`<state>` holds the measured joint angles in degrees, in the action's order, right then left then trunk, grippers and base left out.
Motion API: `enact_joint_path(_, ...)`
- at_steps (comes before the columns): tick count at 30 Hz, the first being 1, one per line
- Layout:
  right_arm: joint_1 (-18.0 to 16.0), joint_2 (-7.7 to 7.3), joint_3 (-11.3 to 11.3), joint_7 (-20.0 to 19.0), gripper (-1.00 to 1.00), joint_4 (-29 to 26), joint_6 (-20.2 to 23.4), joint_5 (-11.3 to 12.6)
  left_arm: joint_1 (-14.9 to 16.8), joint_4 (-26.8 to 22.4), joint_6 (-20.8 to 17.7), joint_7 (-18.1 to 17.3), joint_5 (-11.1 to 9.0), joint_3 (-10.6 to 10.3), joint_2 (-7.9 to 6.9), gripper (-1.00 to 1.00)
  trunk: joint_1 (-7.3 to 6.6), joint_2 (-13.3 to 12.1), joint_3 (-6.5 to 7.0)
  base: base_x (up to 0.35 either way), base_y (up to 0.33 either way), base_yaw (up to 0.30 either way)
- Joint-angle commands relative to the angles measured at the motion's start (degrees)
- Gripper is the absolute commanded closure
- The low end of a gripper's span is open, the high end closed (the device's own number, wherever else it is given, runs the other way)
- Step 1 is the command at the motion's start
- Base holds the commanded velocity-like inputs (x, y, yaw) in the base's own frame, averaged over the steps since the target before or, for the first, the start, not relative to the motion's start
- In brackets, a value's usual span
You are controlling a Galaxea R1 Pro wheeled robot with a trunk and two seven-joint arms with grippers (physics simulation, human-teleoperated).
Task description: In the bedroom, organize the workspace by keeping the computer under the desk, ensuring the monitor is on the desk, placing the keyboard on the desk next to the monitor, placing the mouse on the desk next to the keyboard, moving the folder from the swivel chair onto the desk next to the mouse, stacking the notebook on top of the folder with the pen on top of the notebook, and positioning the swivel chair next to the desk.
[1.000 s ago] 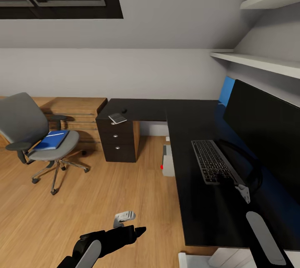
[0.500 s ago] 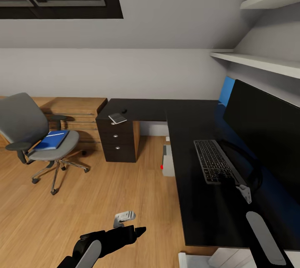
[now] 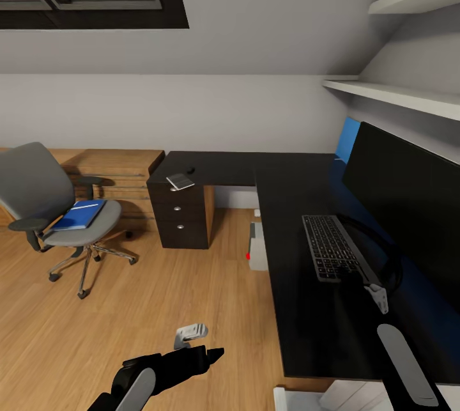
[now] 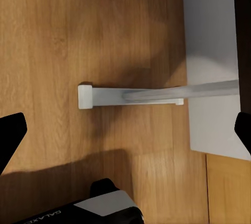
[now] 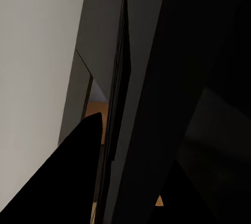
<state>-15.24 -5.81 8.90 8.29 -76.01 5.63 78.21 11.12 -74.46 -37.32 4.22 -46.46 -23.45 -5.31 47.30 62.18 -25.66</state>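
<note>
Resting at the near end of the keyboard (image 3: 333, 247), the right tool (image 3: 378, 296) sits low on the table (image 3: 300, 328) in the lower right of the head frame, its black fingertips at the keyboard's near edge; whether it pinches that edge or only presses against it I cannot tell, and the right wrist picture is too dark to settle it. That placement suits nudging the keyboard along beside the monitor (image 3: 409, 193), which stands upright at the right edge of the frame as a wide, thin black screen. The keyboard is slim, with black keys in a dark grey frame, lying lengthwise just beside the monitor's stand. The left tool (image 3: 214, 354) hangs idle at the bottom centre over the wooden floor (image 3: 96, 334), its black fingertips spread wide at both edges of the left wrist picture. Under the table, at mid frame, the grey computer (image 3: 257, 246) shows a red light. Farther back on the table's left wing lie the grey notebook (image 3: 180, 181) and the tiny black mouse (image 3: 190, 170), well apart from the keyboard. At the left, the swivel chair (image 3: 51, 206) stands apart from the table with the bright blue folder (image 3: 78, 214) flat on its seat, likely next to be fetched.
</note>
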Motion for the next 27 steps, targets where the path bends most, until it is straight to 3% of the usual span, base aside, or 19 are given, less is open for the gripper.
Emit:
enact_joint_path(1, -0.02, 0.01, 0.07, 0.35, 1.00, -0.10, 0.26, 0.36, 0.04, -0.07, -0.12, 0.44, -0.56, -0.10, -0.05, -1.00, 0.00, 0.04, -0.06, 0.000, 0.000, 0.000)
enact_joint_path(27, -0.02, -0.02, -0.10, 0.39, 1.00, -0.17, 0.44, 0.33, 0.04, -0.07, -0.12, 0.44, -0.56, -0.09, -0.05, -1.00, 0.00, 0.04, -0.06, -0.008, 0.038, 0.000)
